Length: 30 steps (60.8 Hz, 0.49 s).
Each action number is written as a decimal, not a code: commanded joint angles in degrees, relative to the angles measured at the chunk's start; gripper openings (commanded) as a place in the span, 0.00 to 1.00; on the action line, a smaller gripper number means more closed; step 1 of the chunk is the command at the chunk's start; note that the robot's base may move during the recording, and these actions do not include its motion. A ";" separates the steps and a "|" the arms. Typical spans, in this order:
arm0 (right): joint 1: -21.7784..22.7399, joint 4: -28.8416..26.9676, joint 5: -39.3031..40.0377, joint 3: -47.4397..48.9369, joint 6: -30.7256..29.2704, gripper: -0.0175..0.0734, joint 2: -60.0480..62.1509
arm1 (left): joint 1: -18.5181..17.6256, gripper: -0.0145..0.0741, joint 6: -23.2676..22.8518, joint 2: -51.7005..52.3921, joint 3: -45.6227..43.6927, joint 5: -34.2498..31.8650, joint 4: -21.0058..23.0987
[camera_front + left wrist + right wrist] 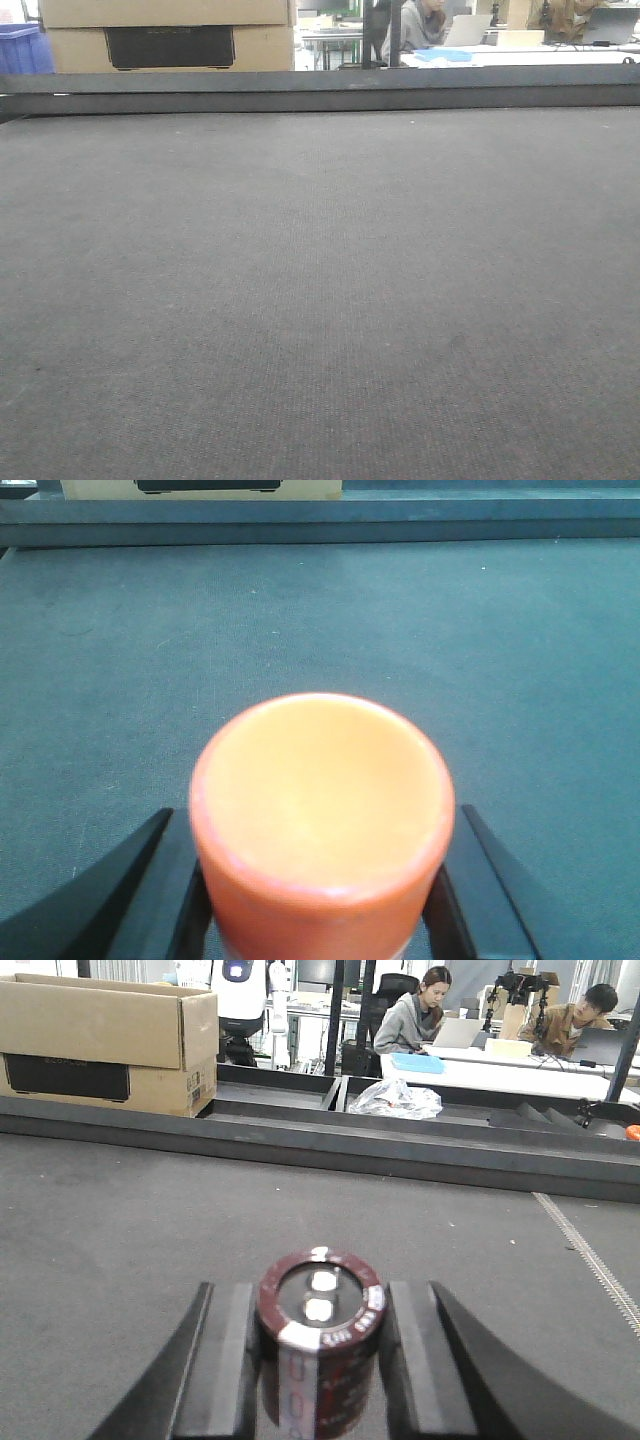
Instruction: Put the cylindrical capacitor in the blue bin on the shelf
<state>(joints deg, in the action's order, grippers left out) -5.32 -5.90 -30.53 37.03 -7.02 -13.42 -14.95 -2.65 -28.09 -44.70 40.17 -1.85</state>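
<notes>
The cylindrical capacitor (320,1335) stands upright, clamped between the two black fingers of the right gripper (320,1295) over the near part of the dark grey surface (120,1240); whether its base touches that surface is hidden. The left gripper (320,880) is closed less narrowly, on a thicker orange cylinder (322,800) above the same surface. A cardboard box (100,1030) sits beyond the surface's far left corner

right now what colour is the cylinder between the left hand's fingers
Orange cylinder, clearest in the left wrist view.
</notes>
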 commanded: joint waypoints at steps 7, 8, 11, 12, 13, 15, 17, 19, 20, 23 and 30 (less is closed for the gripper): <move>-0.02 0.53 1.37 0.00 -0.49 0.07 0.34 | -0.30 0.04 0.16 0.29 0.14 -1.01 0.08; -0.02 0.53 1.37 0.00 -0.49 0.07 0.34 | -0.30 0.04 0.16 0.29 0.14 -1.01 0.08; -0.02 0.53 1.37 0.00 -0.49 0.07 0.34 | -0.30 0.04 0.16 0.29 0.14 -1.01 0.08; -0.02 0.53 1.37 0.00 -0.49 0.07 0.34 | -0.30 0.04 0.16 0.29 0.14 -1.01 0.08; -0.02 0.53 1.37 0.00 -0.49 0.07 0.34 | -0.30 0.04 0.16 0.29 0.14 -1.01 0.08; -0.02 0.53 1.37 0.00 -0.49 0.07 0.34 | -0.30 0.04 0.16 0.29 0.14 -1.01 0.08; -0.02 0.53 1.37 0.00 -0.49 0.07 0.34 | -0.30 0.04 0.16 0.29 0.14 -1.01 0.08; -0.02 0.53 1.37 0.00 -0.49 0.07 0.34 | -0.30 0.04 0.16 0.29 0.14 -1.01 0.08; -0.02 0.53 1.37 0.00 -0.49 0.07 0.34 | -0.30 0.04 0.16 0.29 0.14 -1.01 0.08; -0.02 0.53 1.37 0.00 -0.49 0.07 0.34 | -0.30 0.04 0.16 0.29 0.14 -1.01 0.08; -0.02 0.53 1.37 0.00 -0.49 0.07 0.34 | -0.30 0.04 0.16 0.29 0.14 -1.01 0.08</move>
<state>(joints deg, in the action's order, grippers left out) -5.32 -5.90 -30.56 37.03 -7.12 -13.42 -14.95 -2.65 -28.09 -44.70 40.17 -1.85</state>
